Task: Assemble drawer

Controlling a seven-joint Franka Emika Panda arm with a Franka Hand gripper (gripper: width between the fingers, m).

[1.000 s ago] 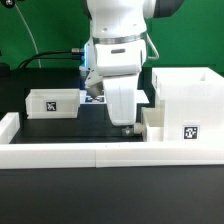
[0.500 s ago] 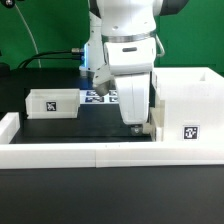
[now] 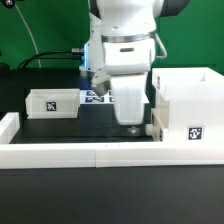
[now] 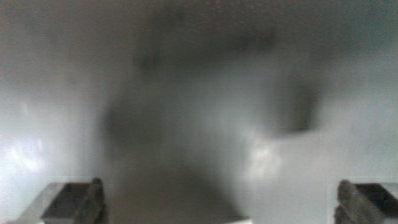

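Observation:
My gripper (image 3: 131, 124) hangs low over the black table, just to the left of the small white tray (image 3: 176, 126), which carries a square tag on its front. Whether it touches the tray's left wall I cannot tell. The tall white casing (image 3: 190, 88) stands just to the right of that tray. A second white tray (image 3: 52, 102) with a tag lies at the exterior view's left. In the wrist view my gripper (image 4: 221, 205) shows its dark fingertips (image 4: 71, 200) wide apart, over a blurred white and grey surface very close to the camera. Nothing clear shows between them.
A low white border rail (image 3: 90, 153) runs along the front and turns up at the left (image 3: 10, 125). The marker board (image 3: 97, 96) lies flat behind my arm. A green backdrop and cables are at the back.
My arm has moved toward the exterior view's right, up to the small tray's left wall, then eased slightly back. The small tray has been pushed right, into the casing; the left tray stays where it was.

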